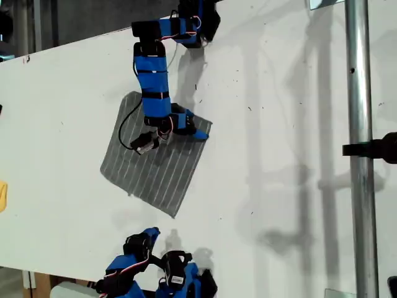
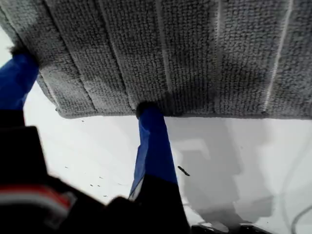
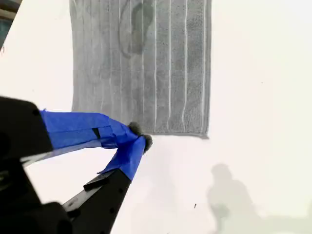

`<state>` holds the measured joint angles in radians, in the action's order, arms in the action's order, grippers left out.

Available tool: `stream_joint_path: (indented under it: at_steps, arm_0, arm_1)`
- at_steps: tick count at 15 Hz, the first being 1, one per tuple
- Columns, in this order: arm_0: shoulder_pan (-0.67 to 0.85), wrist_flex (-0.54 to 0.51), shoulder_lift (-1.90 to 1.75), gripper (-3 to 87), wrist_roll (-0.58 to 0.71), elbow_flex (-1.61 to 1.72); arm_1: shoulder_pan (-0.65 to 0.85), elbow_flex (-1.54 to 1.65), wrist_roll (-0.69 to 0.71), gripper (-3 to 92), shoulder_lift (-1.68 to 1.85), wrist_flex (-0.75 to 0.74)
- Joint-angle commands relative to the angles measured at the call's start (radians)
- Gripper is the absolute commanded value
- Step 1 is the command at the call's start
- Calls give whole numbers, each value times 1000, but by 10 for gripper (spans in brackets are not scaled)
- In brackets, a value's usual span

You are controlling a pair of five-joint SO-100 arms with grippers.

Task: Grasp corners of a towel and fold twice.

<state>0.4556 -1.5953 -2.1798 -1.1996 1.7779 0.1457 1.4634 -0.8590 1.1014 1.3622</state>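
A grey striped towel (image 1: 155, 167) lies flat on a white table (image 1: 279, 124), upper left of centre in the exterior view. My first gripper (image 1: 195, 129) reaches down from the top edge, claw spread apart, both tips touching the cloth's edge by its rightmost corner (image 1: 208, 126). My second gripper (image 1: 149, 234) waits at the bottom edge, claw closed on nothing, clear of the towel. A metal pole (image 1: 360, 124) stands at right; a yellow object (image 1: 2, 195) peeks in at left
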Motion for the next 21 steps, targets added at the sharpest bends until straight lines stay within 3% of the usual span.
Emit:
stream_joint_path:
  at_steps: [1,2,3,4,11,15,16,17,19,21]
  arm_0:
    - [17,14,-9,-29,0,0]
    - [17,17,-11,-29,-2,5]
    - [17,18,-11,-29,-5,5]
    - [17,20,-14,-29,-6,5]
    - [-9,-20,-18,-28,-26,-34]
    - [20,-18,120,-16,183,-184]
    - [35,-32,176,77,236,-229]
    - [40,-43,215,352,242,-256]
    - [44,-72,318,469,324,-325]
    - [37,-64,383,484,410,-348]
  arm_1:
    - [15,-69,12,336,-48,-21]
    - [14,-77,17,248,-51,-23]
    - [14,-78,12,103,-43,-23]
    - [14,-78,8,39,-32,-25]
    - [-15,-83,-14,-2,8,-61]
    - [-41,-94,-29,-2,9,-78]
    - [-49,-94,-38,-2,12,-78]
    - [-58,-94,-46,-2,15,-75]
    - [-75,-87,-66,-2,15,-78]
    - [-87,-86,-78,-2,17,-78]
